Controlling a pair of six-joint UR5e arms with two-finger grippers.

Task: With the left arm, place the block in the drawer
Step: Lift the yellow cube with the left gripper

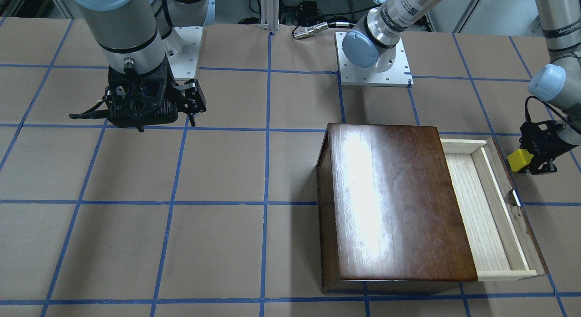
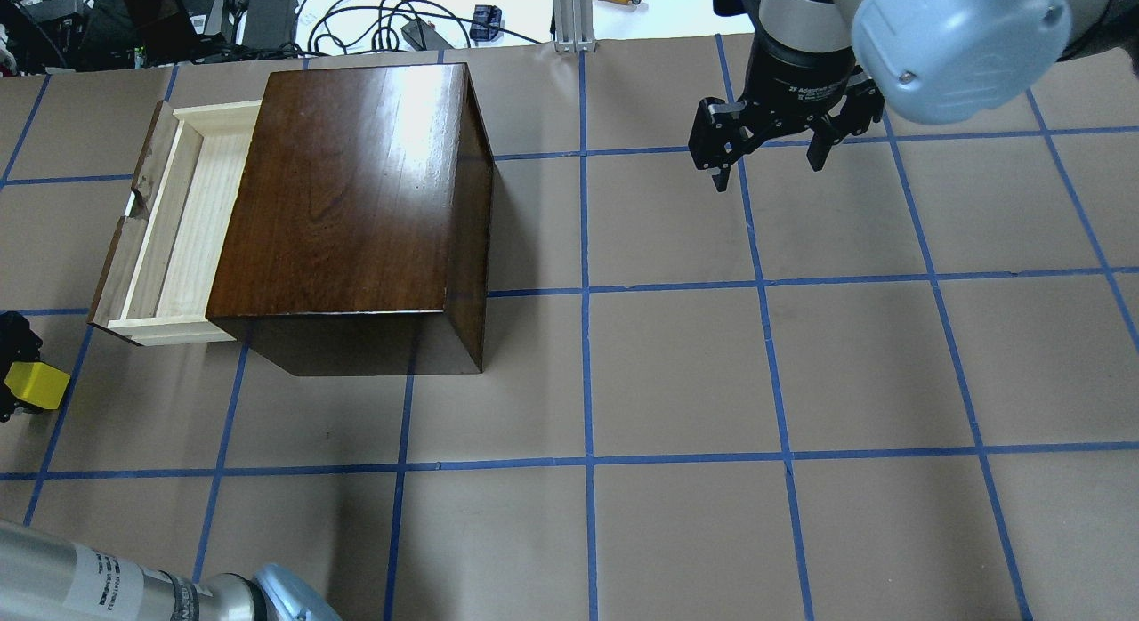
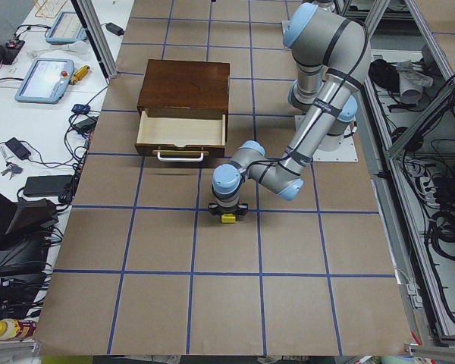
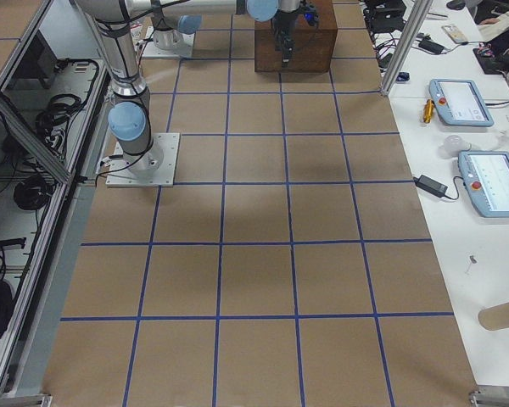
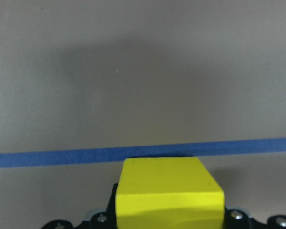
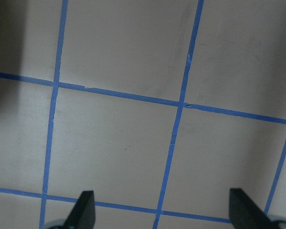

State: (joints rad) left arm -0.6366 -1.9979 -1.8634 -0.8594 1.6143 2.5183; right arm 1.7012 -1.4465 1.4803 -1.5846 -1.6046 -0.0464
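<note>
Block (image 1: pixel 520 160): yellow cube gripped in the left pincer (image 1: pixel 527 163). It is outside the drawer (image 2: pixel 191 229), just beside the end of the drawer's dark front nearest the robot. Whether it touches the counter (image 2: pixel 676 372) cannot be told.
Left pincer: clenched on the block, low over the counter, close to a blue tape line.
Left arm (image 3: pixel 311 129): stretched out from its base, with the wrist turned down.
Drawer: pulled partway out of the box (image 2: pixel 347 194). Its pale wood floor shows and its dark front faces the block's side.
Box: glossy dark brown, resting on the counter.
Right pincer (image 2: pixel 768 169): released, jaws spread wide, hanging above the counter well apart from the box.
Counter: brown paper with a grid of blue tape.
</note>
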